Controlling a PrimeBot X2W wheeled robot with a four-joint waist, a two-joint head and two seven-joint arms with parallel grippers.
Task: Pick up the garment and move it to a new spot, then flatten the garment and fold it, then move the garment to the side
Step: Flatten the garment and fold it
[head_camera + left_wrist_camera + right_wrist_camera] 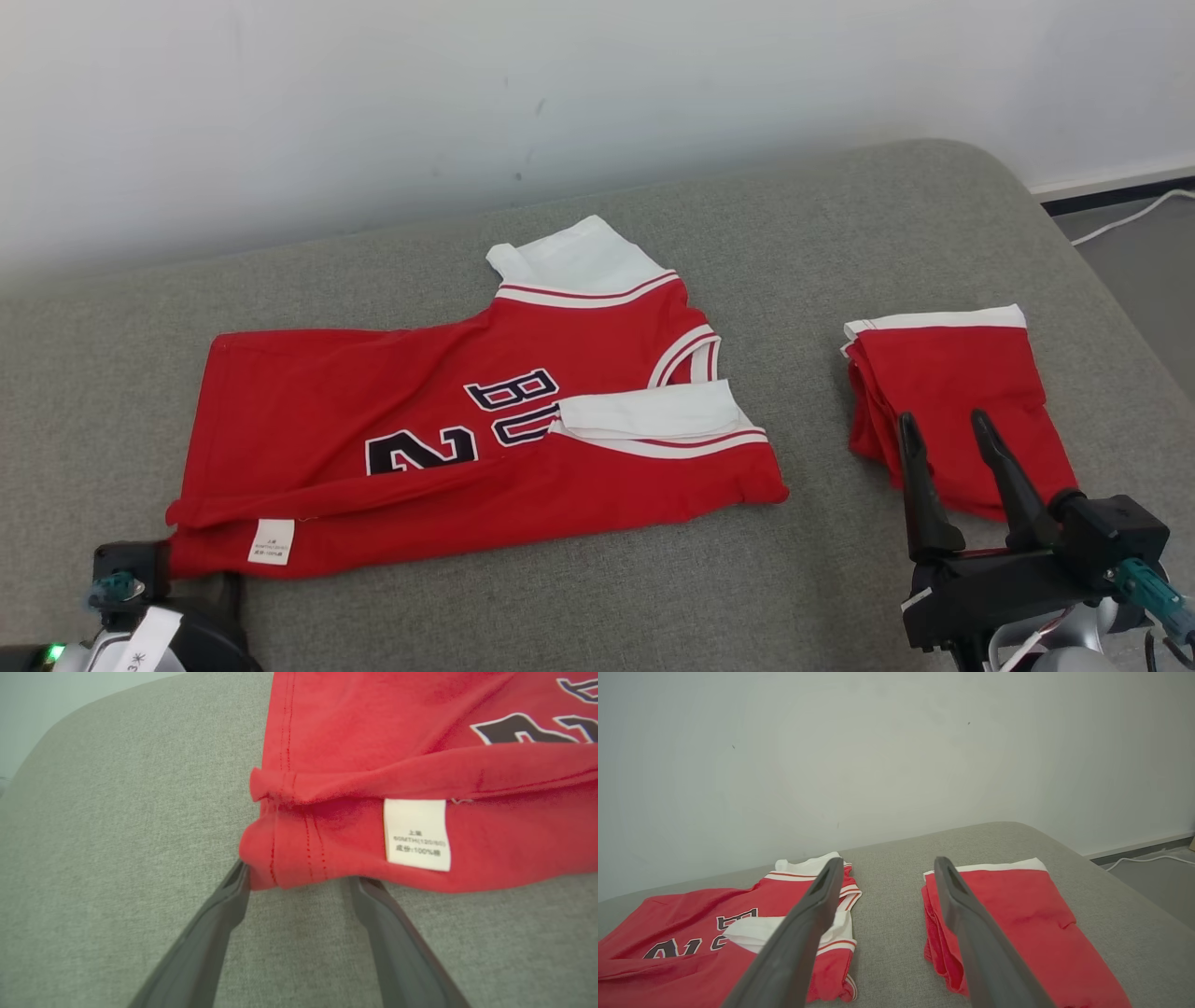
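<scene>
Folding stage, by the look of it. The jersey (485, 420) lies spread in the middle of the grey cushion (653, 597), its near long edge already turned over, white label (416, 834) showing. The left claw (301, 879) sits at the hem corner, fingers spread, tips touching the cloth but pinching nothing. The right claw (944, 420) hovers spread over the folded red shorts (943, 364), well apart from the jersey. Next up, I'd say: the left one pinches that corner, and the right one comes across to the collar end, so both lift evenly.

On the sofa (822, 224), a jersey (448, 411) at left, folded shorts (943, 383) well apart at right. Behind both, a wall (467, 93).
</scene>
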